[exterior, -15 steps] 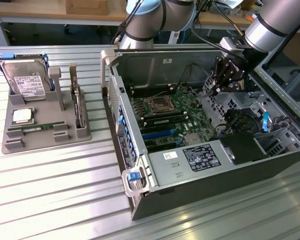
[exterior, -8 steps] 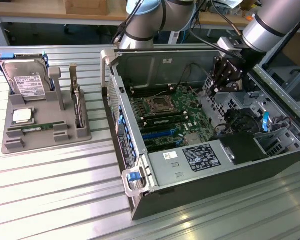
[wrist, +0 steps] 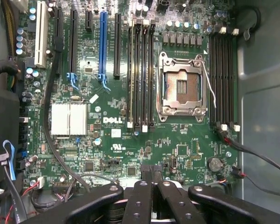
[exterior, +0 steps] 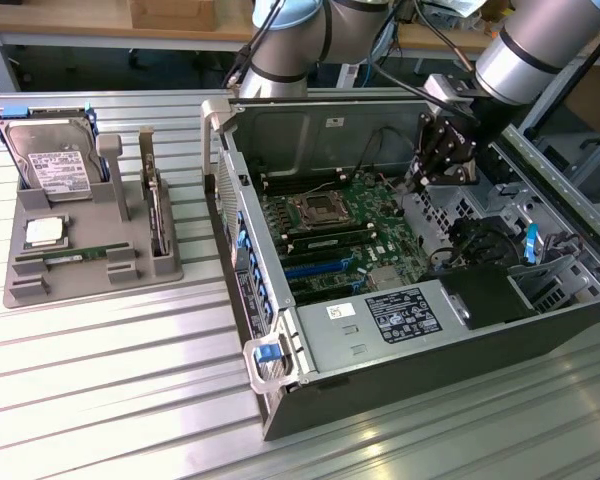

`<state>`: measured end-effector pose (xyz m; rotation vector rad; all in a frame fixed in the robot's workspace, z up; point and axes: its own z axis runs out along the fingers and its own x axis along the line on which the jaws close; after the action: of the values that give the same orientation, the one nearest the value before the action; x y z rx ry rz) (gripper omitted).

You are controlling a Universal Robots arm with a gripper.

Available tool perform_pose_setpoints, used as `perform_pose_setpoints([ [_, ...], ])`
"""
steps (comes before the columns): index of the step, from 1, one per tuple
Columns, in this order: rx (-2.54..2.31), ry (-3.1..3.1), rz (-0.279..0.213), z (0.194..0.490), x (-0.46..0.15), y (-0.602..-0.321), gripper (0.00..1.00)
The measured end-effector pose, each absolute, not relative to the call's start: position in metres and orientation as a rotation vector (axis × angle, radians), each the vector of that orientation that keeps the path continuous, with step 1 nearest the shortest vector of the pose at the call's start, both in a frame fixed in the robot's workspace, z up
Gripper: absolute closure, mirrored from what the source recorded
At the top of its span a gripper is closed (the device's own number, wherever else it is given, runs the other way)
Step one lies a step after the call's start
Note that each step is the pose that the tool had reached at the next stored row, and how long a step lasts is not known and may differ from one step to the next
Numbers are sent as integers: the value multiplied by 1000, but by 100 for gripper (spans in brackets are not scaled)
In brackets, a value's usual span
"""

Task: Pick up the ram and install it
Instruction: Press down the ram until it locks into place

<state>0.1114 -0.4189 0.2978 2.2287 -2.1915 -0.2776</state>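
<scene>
- The arm [exterior: 520, 50] reaches in from the exterior view's upper right, its wrist bent down so the gripper [exterior: 442, 160] hangs inside the open computer case [exterior: 280, 380], above the far side of the motherboard [exterior: 345, 225].
- From the wrist view, the gripper's black fingers [wrist: 144, 196] sit pressed together at the middle, with nothing pinched between them, looking straight down on the board.
- Below the wrist sit the empty CPU socket [wrist: 183, 86] and the long black memory slots [wrist: 142, 70] beside it.
- The ram [exterior: 75, 257] is well apart from the gripper, lying flat in the grey holder tray [exterior: 90, 285] on the table at the exterior view's left.
- It looks like a thin, narrow green stick with a pale sticker near its middle.
- In the same tray, the hard drive [exterior: 48, 160] stands tilted at the back and the square silver CPU chip [exterior: 44, 232] lies just behind the ram.
</scene>
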Motion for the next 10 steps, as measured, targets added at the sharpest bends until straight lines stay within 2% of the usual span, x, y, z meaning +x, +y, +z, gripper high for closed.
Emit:
perform_pose_setpoints([
  [10,2094,-2335,-278,298,109,-419,90],
])
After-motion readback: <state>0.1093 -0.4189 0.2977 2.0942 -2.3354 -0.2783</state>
